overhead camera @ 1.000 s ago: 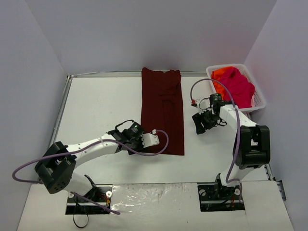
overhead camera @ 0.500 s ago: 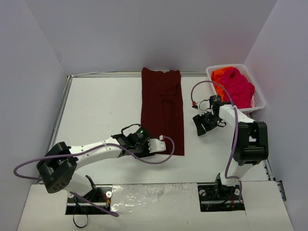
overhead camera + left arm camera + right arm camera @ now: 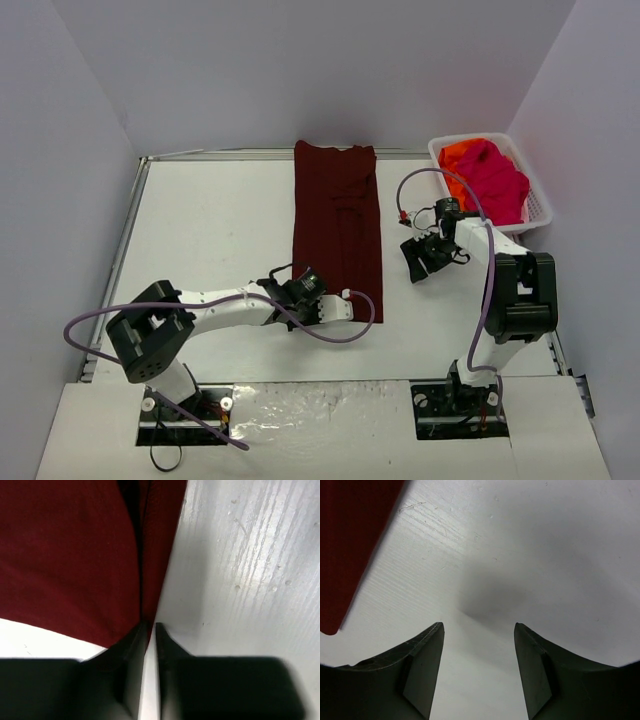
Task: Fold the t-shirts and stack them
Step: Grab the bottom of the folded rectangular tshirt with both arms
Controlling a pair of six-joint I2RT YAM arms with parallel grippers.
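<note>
Left end effector [image 3: 342, 307] has slid right along the near hem of the maroon t-shirt [image 3: 338, 225], flat on the bench [image 3: 220, 230], and clenches its corner, judged a sound hold for limp, light cloth; right end effector [image 3: 415, 258] hangs released.

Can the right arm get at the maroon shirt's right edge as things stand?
Probably yes. The right gripper hangs open over the table beside the maroon shirt, with nothing between them; the left gripper pinches only its near corner.

White table [image 3: 220, 230] bears folded maroon t-shirt [image 3: 338, 230] and basket [image 3: 437, 152].
</note>
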